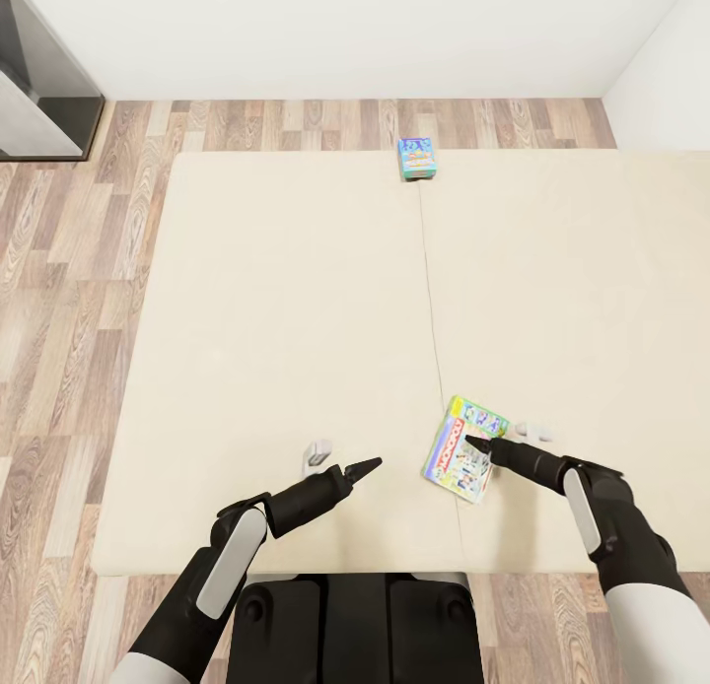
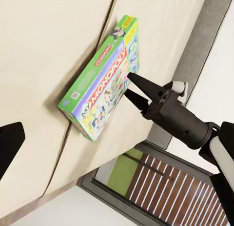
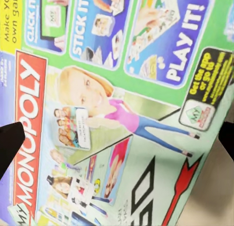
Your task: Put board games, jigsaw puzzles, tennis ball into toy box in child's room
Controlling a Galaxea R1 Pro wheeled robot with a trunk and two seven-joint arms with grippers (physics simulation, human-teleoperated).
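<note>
— Where's the Monopoly box (image 1: pixel 464 449)?

— Flat on the cream bed (image 1: pixel 296 319), near the edge closest to me, lying across the seam between the two mattress halves. My right end effector (image 1: pixel 477 445) is right over its right side, fingers slightly parted with the tips at the lid. My left wrist camera shows the two dark tips close together above the print, but whether they touch the box I can't tell.

— And your right wrist camera?

— The printed lid (image 3: pixel 117 109) fills most of the frame. My fingertips are just dark shapes at the borders, one on either side.

— Your left end effector?

— It (image 1: pixel 363 466) hovers over bare mattress, well apart from the box. From the head camera it looks like a single narrow point, so I can't tell how far it's parted.

— Anything else?

— A smaller blue game box (image 1: pixel 417 158) at the far edge of the bed, too small to read. Wooden floor (image 1: pixel 69 300) surrounds the bed.
</note>
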